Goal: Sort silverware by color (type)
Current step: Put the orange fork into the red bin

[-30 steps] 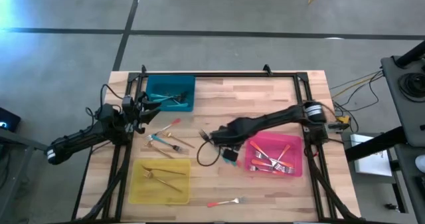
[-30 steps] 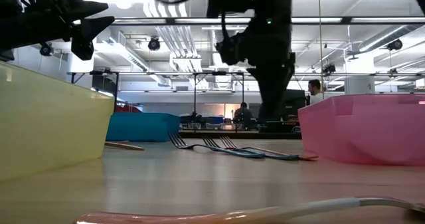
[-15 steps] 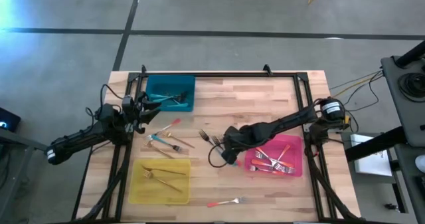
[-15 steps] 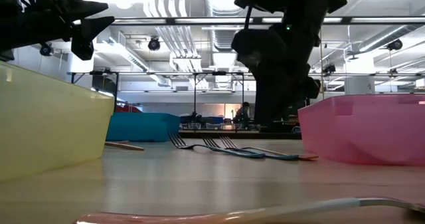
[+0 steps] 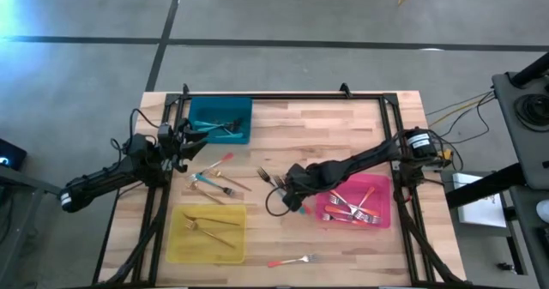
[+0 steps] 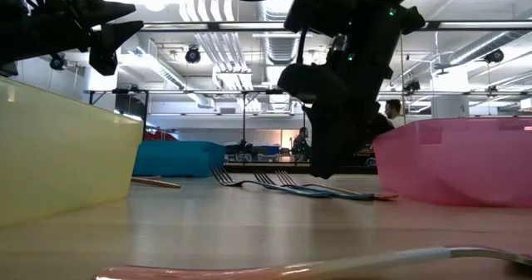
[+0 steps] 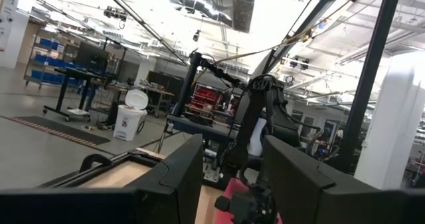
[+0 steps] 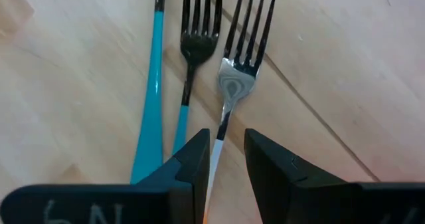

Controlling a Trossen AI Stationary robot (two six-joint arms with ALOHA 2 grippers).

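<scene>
Right wrist view: the right gripper (image 8: 222,159) hangs just over the wood, jaws parted, straddling the handle of a silver-tined fork (image 8: 238,78); beside that lie a dark-tined teal fork (image 8: 192,58) and another teal handle (image 8: 150,91). Across the table (image 5: 326,130), more forks rest in the pink tray (image 5: 377,220), yellow tray (image 5: 180,237) and teal tray (image 5: 244,117). The left gripper (image 5: 184,143) waits, released, at the table's left edge.

grey floor (image 5: 86,66) crossed by dark lines; bright workshop with ceiling ducts (image 6: 224,43) behind.
</scene>
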